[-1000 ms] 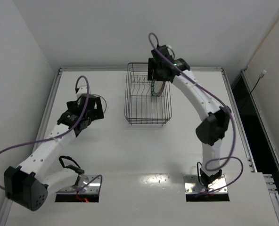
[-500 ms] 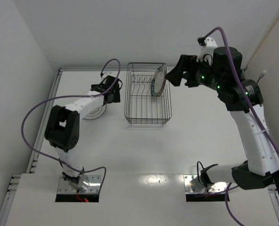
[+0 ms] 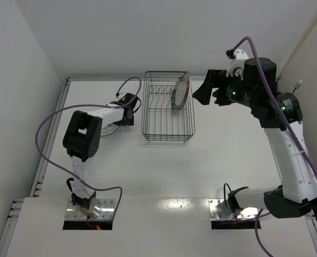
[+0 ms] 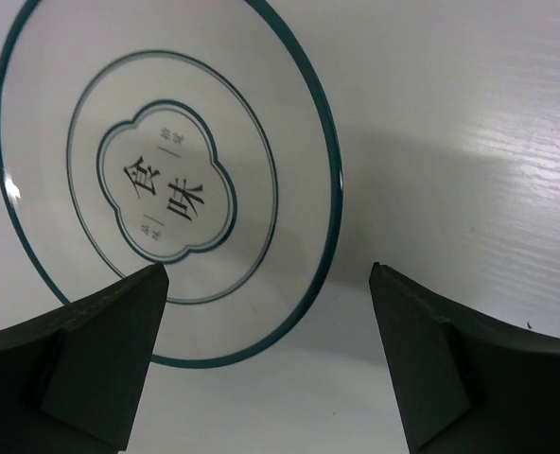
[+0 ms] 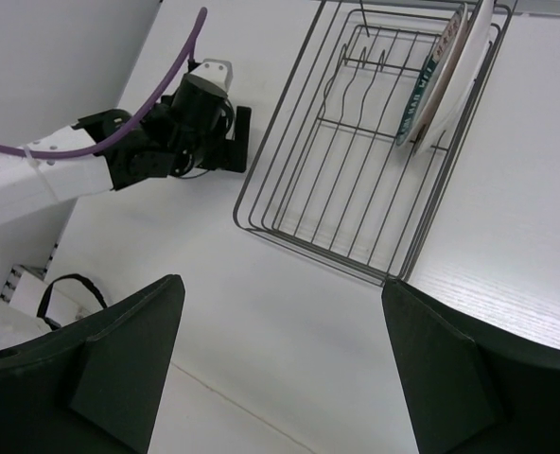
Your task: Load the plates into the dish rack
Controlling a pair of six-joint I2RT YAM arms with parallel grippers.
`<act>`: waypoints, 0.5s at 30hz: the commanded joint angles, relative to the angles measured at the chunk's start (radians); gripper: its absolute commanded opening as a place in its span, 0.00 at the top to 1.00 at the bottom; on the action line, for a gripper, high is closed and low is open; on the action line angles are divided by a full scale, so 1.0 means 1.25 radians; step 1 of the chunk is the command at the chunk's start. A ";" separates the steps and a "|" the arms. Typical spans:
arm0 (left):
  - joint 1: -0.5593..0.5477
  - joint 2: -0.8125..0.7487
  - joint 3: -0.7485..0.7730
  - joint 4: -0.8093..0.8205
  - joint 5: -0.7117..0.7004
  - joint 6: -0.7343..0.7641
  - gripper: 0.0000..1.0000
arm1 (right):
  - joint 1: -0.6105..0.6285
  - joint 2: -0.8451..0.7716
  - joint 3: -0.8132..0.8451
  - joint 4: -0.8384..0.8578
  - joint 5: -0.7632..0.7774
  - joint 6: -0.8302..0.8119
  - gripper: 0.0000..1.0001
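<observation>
The teal-rimmed round plate (image 5: 427, 85) now stands far right in the dark wire dish rack (image 3: 168, 138), so the right pincer (image 5: 280, 312) has backed off wide open, empty, while the left pincer (image 4: 266, 293), equally agape, has reached the white ringed plate (image 4: 166, 180) on the table (image 4: 469, 113)
</observation>
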 commanded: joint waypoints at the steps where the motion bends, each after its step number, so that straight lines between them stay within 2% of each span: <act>1: 0.019 0.019 0.019 -0.007 -0.030 0.013 0.14 | -0.004 -0.001 0.025 -0.005 -0.010 -0.014 0.17; 2: 0.029 0.028 0.019 -0.007 -0.030 0.013 0.14 | -0.011 -0.001 0.025 -0.012 -0.010 -0.014 0.17; 4: 0.029 0.036 0.019 -0.007 -0.021 0.021 0.21 | -0.012 -0.001 0.025 -0.012 -0.010 -0.014 0.17; 6: 0.036 0.053 0.019 -0.007 -0.013 0.021 0.23 | -0.012 -0.001 0.025 -0.012 -0.010 -0.014 0.17; 10: 0.044 0.071 0.034 -0.007 0.020 0.021 0.39 | -0.019 -0.001 0.025 -0.021 -0.010 -0.014 0.17; 15: 0.060 0.080 0.043 0.008 0.057 0.021 0.54 | -0.019 -0.001 0.025 -0.021 -0.010 -0.006 0.17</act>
